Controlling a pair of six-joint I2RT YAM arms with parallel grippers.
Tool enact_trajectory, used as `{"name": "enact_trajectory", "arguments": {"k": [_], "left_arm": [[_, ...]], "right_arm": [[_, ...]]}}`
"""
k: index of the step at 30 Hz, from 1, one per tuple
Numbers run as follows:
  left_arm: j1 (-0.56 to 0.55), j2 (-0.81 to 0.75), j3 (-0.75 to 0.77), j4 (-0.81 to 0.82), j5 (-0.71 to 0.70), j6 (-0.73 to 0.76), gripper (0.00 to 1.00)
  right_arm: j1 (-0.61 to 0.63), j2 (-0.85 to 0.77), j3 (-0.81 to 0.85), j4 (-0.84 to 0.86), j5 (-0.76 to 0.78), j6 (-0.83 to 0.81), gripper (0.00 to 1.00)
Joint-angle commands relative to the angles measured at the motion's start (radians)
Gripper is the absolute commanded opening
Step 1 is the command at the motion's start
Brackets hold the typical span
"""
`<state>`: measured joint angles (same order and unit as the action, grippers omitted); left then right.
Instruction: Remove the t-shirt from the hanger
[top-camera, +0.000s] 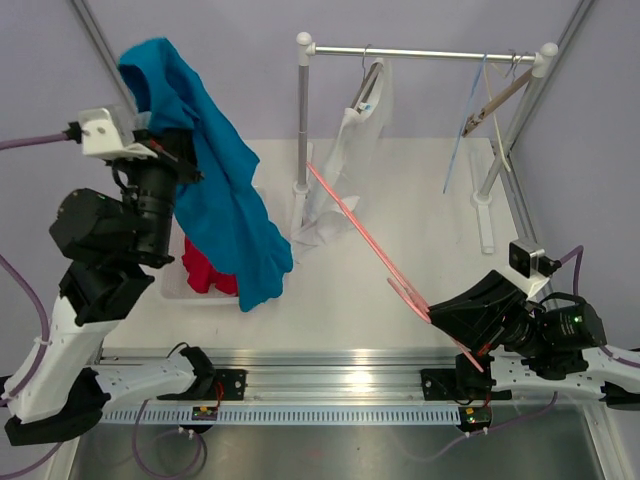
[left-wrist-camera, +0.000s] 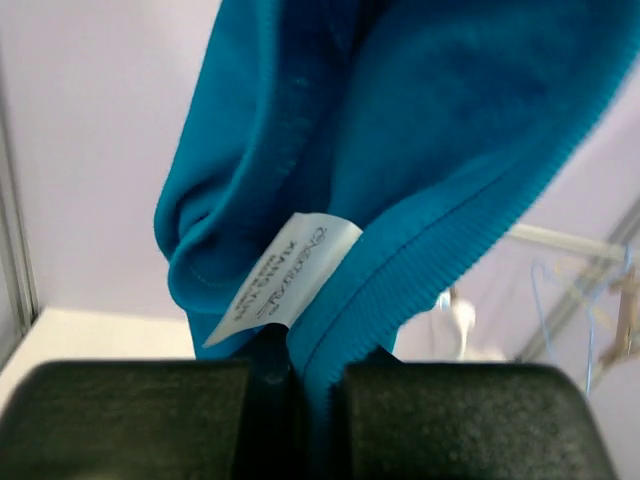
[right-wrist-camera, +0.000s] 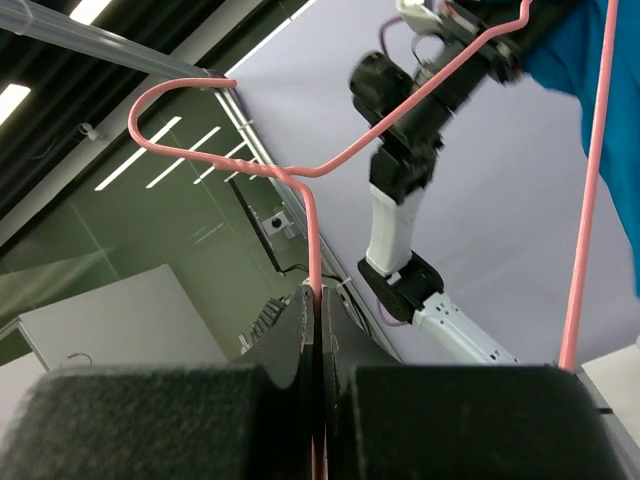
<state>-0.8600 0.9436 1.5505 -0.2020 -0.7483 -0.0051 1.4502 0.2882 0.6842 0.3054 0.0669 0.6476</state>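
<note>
The teal t-shirt (top-camera: 225, 200) hangs high over the table's left side, draped down from my left gripper (top-camera: 170, 140). In the left wrist view that gripper (left-wrist-camera: 300, 400) is shut on the shirt's ribbed collar (left-wrist-camera: 400, 270), just below a white label (left-wrist-camera: 285, 280). The thin pink hanger (top-camera: 370, 240) slants bare from the rack post down to my right gripper (top-camera: 445, 312). In the right wrist view the jaws (right-wrist-camera: 318, 320) are pinched shut on one of the hanger's side arms, below its hook (right-wrist-camera: 180, 90). From above, the hanger's far tip stands apart from the shirt's edge.
A metal clothes rack (top-camera: 430, 52) stands at the back with a white garment (top-camera: 355, 150) on a hanger and further hangers (top-camera: 490, 100) at its right end. A white bin (top-camera: 175, 285) with red cloth (top-camera: 205, 270) sits under the teal shirt.
</note>
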Motion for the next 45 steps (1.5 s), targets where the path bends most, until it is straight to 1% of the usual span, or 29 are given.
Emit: {"name": "enact_trajectory", "arguments": {"k": [1, 5, 7, 8, 9, 10, 11, 13, 14, 15, 17, 18, 20, 21, 24, 25, 26, 28, 29, 31, 32, 36, 37, 38, 40, 42, 43, 44, 45], "left_arm": [[0.050, 0.070, 0.227, 0.016, 0.033, 0.082, 0.00], [0.107, 0.148, 0.344, 0.042, 0.059, 0.181, 0.00], [0.143, 0.191, 0.413, 0.039, 0.092, 0.204, 0.00], [0.192, 0.199, 0.427, 0.023, 0.121, 0.215, 0.00], [0.219, 0.207, 0.428, 0.024, 0.160, 0.217, 0.00], [0.240, 0.207, 0.425, 0.024, 0.167, 0.217, 0.00], [0.280, 0.193, 0.366, 0.067, 0.167, 0.231, 0.00], [0.341, 0.176, 0.295, 0.094, 0.213, 0.199, 0.00], [0.416, 0.161, 0.220, 0.093, 0.236, 0.121, 0.00], [0.464, 0.150, 0.179, 0.093, 0.321, 0.069, 0.00], [0.563, 0.130, 0.079, 0.127, 0.386, -0.054, 0.00], [0.582, 0.112, -0.026, 0.145, 0.392, -0.076, 0.00], [0.634, 0.089, -0.133, 0.180, 0.423, -0.174, 0.00], [0.645, 0.068, -0.235, 0.190, 0.444, -0.202, 0.00], [0.653, 0.038, -0.364, 0.193, 0.414, -0.308, 0.00], [0.653, 0.023, -0.433, 0.182, 0.400, -0.341, 0.00], [0.653, 0.012, -0.467, 0.153, 0.392, -0.405, 0.00], [0.653, -0.018, -0.559, 0.122, 0.400, -0.455, 0.00], [0.653, -0.032, -0.587, 0.116, 0.424, -0.488, 0.00], [0.653, -0.070, -0.669, 0.086, 0.440, -0.528, 0.01], [0.653, -0.084, -0.694, 0.072, 0.444, -0.574, 0.02], [0.653, -0.176, -0.803, -0.034, 0.460, -0.702, 0.00], [0.651, -0.205, -0.837, -0.037, 0.466, -0.757, 0.04], [0.651, -0.262, -0.898, -0.034, 0.466, -0.771, 0.05], [0.648, -0.285, -0.929, -0.036, 0.493, -0.776, 0.08], [0.648, -0.275, -0.937, -0.042, 0.533, -0.759, 0.24], [0.648, -0.273, -0.935, -0.065, 0.535, -0.757, 0.38], [0.648, -0.279, -0.929, -0.073, 0.535, -0.748, 0.53], [0.648, -0.288, -0.922, -0.071, 0.547, -0.737, 0.84]], "right_arm": [[0.004, 0.008, 0.023, -0.032, 0.025, -0.037, 0.00], [0.004, 0.080, 0.063, -0.066, 0.033, -0.054, 0.00], [0.004, 0.106, 0.067, -0.072, 0.036, -0.054, 0.00], [0.004, 0.109, 0.063, -0.068, 0.043, -0.052, 0.00], [0.003, 0.108, 0.061, -0.066, 0.048, -0.051, 0.00], [0.004, 0.103, 0.060, -0.066, 0.054, -0.051, 0.00], [0.003, 0.101, 0.058, -0.071, 0.054, -0.049, 0.00], [0.004, 0.091, 0.055, -0.075, 0.059, -0.049, 0.00], [0.004, 0.088, 0.052, -0.072, 0.060, -0.049, 0.00], [0.004, 0.085, 0.049, -0.072, 0.065, -0.049, 0.00], [0.004, 0.086, 0.051, -0.083, 0.080, -0.049, 0.00], [0.004, 0.088, 0.052, -0.087, 0.082, -0.046, 0.00], [0.004, 0.094, 0.043, -0.091, 0.091, -0.040, 0.00], [0.004, 0.092, 0.040, -0.091, 0.099, -0.037, 0.00], [0.004, 0.098, 0.028, -0.081, 0.137, -0.036, 0.00], [0.004, 0.101, 0.022, -0.075, 0.163, -0.034, 0.00], [0.004, 0.101, 0.018, -0.060, 0.177, -0.029, 0.00], [0.004, 0.108, 0.005, -0.036, 0.203, -0.029, 0.00], [0.004, 0.114, -0.001, 0.009, 0.205, -0.035, 0.00], [0.004, 0.118, -0.011, 0.043, 0.220, -0.042, 0.00], [0.004, 0.120, -0.011, 0.057, 0.238, -0.048, 0.00], [0.003, 0.115, 0.005, 0.057, 0.341, -0.080, 0.00], [0.004, 0.115, 0.020, 0.046, 0.399, -0.083, 0.00], [0.003, 0.117, 0.029, 0.032, 0.416, -0.089, 0.00], [0.003, 0.131, 0.050, 0.044, 0.468, -0.121, 0.00], [0.004, 0.158, 0.077, 0.026, 0.522, -0.143, 0.00], [0.004, 0.170, 0.104, 0.017, 0.586, -0.152, 0.00], [0.003, 0.181, 0.113, -0.001, 0.614, -0.149, 0.00], [0.003, 0.190, 0.123, -0.006, 0.640, -0.143, 0.00]]}}
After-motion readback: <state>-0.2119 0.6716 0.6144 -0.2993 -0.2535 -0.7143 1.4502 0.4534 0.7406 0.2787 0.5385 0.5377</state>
